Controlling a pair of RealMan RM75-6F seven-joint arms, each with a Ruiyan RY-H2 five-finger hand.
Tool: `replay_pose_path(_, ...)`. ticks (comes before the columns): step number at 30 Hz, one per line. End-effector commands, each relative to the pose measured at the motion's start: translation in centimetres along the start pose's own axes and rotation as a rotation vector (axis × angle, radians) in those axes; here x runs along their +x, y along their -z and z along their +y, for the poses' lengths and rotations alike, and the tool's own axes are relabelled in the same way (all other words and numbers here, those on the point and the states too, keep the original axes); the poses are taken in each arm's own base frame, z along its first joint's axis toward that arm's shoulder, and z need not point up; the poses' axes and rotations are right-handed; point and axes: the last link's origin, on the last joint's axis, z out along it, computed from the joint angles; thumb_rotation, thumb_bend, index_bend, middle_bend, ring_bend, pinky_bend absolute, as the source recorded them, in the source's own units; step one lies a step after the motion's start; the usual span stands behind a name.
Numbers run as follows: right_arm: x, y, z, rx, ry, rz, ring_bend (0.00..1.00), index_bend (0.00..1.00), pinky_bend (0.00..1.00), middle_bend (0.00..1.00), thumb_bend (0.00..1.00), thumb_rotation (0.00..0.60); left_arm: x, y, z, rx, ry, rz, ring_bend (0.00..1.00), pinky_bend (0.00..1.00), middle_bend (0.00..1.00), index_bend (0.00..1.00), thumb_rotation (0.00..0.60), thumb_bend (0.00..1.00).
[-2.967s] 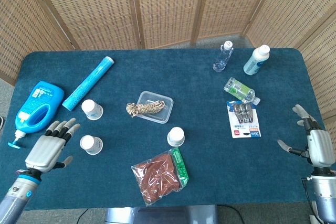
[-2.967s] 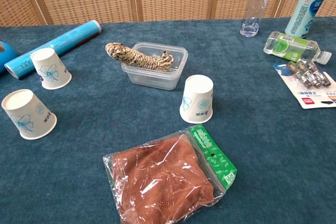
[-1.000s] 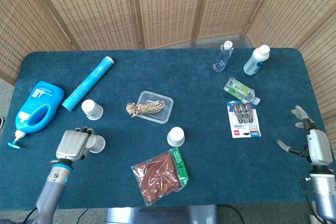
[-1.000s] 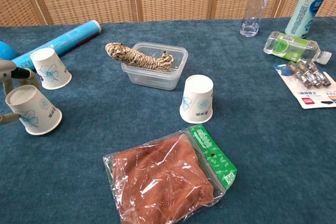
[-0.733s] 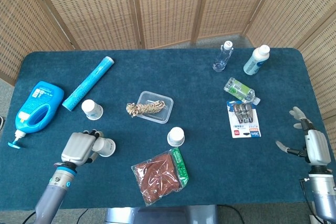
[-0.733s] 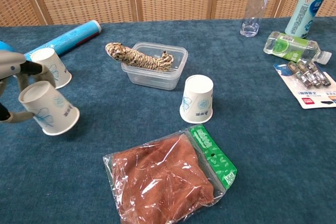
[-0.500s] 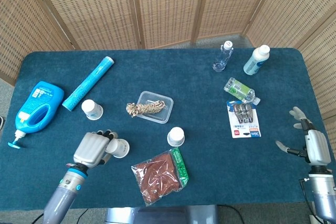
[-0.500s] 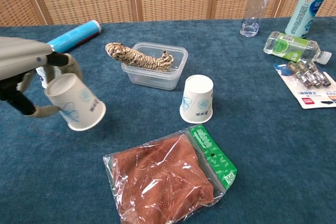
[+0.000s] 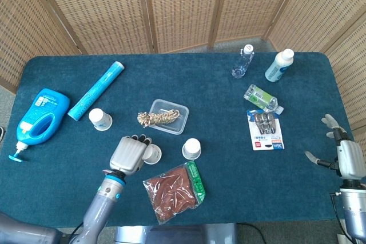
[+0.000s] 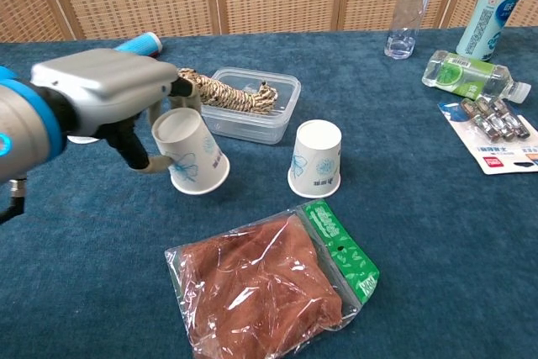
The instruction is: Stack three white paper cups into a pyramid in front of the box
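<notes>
Cup (image 10: 190, 160) hung tilted, mouth down-right, gripped in the left hand's (image 10: 113, 94) fingers (image 10: 155, 163) above the counter (image 10: 420, 233); its base-mate cup (image 10: 316, 158) stood upside down to the right, before the box (image 10: 249, 105) (right hand (image 9: 347, 159) spread, idle, far off).

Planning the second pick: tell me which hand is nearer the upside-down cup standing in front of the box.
Left. The left hand, holding another cup, is just left of the standing cup; the right hand hovers at the table's far right edge.
</notes>
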Motion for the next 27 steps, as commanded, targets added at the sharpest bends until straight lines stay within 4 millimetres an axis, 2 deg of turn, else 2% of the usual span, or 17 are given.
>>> replay_pose_path(1,0.1,0.0,0.1,-0.001,0.006,0.014,0.21,0.07,0.35,0.22,0.00,0.600,-0.1,-0.8,0.9,0.010,-0.013,0.006,0.41,0.60,0.38,0.33,0.600,0.37)
replay_pose_path(15,0.1,-0.1,0.6,-0.024,-0.025,0.010,0.21,0.07,0.35,0.22,0.00,0.600,-0.9,-2.9,3.4,0.025,-0.007,-0.006,0.41,0.60,0.37,0.33,0.600,0.37)
replay_pose_path(27,0.0,-0.2,0.7,-0.031,-0.038,0.001,0.21,0.07,0.35,0.22,0.00,0.600,-0.3,-3.9,5.1,0.034,0.008,0.009,0.41,0.60,0.37,0.32,0.600,0.37)
